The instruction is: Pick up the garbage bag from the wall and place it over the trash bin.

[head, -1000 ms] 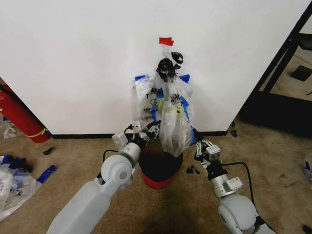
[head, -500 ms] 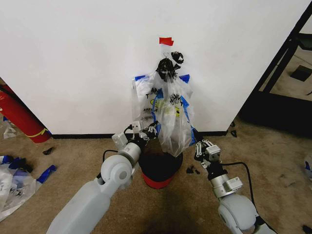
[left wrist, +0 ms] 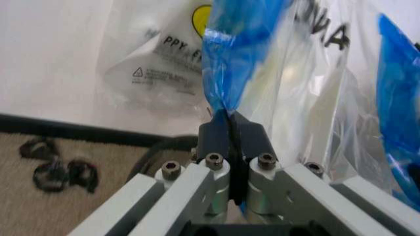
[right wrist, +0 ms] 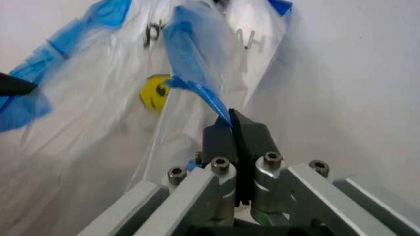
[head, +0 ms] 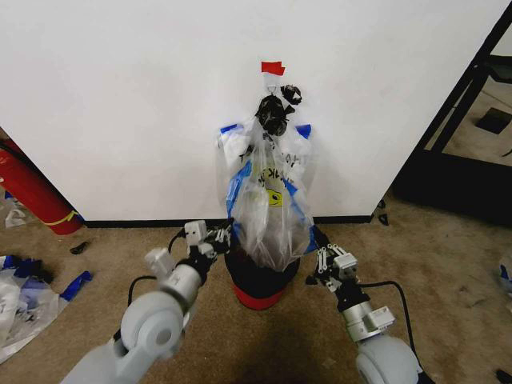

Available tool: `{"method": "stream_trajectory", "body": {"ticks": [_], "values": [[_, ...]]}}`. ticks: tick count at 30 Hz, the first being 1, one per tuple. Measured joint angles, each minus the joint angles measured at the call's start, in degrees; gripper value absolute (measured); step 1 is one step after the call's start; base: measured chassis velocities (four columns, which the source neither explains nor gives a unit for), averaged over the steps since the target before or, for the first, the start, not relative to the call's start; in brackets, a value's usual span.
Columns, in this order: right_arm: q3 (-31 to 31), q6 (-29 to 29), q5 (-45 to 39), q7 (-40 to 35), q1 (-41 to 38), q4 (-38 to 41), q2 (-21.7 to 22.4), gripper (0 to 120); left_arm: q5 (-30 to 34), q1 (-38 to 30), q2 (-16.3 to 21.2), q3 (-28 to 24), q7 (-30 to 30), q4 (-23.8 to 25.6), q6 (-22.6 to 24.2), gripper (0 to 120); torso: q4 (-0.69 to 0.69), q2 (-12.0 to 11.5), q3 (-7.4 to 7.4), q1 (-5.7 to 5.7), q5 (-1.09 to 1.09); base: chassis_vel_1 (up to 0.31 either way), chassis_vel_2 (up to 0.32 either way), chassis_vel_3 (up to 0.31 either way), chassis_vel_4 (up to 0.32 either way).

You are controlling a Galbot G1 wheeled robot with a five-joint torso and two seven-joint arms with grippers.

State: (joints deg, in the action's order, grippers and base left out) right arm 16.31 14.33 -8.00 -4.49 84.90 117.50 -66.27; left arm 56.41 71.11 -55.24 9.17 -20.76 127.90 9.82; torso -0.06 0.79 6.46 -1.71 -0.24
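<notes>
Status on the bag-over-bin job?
Done: both grippers are clamped on the garbage bag, left gripper and right gripper each shut on blue trim. In hand: the bag is spread between them just above the trash bin. Left: its top hangs from the wall, and the bin is unlined.

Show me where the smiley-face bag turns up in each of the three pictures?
Head view: the garbage bag hangs on the wall, above the trash bin.
Left wrist view: its blue trim is pinched in the left pincer.
Right wrist view: another blue strip is pinched in the right pincer.
Shared landmark: the yellow smiley face.
</notes>
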Motion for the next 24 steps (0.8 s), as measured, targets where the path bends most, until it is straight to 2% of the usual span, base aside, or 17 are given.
{"method": "stream_trajectory", "body": {"ticks": [6, 11, 19, 24], "values": [[-0.4, 0.6, 0.6, 0.4, 1.5, -0.3, -0.8, 0, -2.1, 4.1, 0.2, 1.1, 0.1, 2.7, -0.4, 0, 0.00, 0.0, 0.00, 0.00, 0.00, 0.000, 0.000, 0.000, 0.000], [-0.3, 1.1, 1.2, 0.6, 3.2, -0.4, -1.2, 0, -2.7, 5.5, 0.5, 1.1, 0.1, 3.0, -0.8, 0, -0.02, 0.0, 0.00, 0.00, 0.00, 0.000, 0.000, 0.000, 0.000], [-1.2, 1.3, 0.2, 0.6, 1.1, -5.2, -2.6, 0, -4.0, 4.3, -3.7, -1.6, 0.3, -2.9, -1.7, 0, 0.00, 0.0, 0.01, 0.00, 0.00, 0.000, 0.000, 0.000, 0.000], [-1.4, 0.4, -1.5, 0.4, 1.6, -5.7, -3.0, 0, -4.1, 4.5, -4.2, -2.0, -0.1, -3.3, -1.3, 0, -0.01, 0.0, 0.01, 0.00, 0.00, 0.000, 0.000, 0.000, 0.000]]}}
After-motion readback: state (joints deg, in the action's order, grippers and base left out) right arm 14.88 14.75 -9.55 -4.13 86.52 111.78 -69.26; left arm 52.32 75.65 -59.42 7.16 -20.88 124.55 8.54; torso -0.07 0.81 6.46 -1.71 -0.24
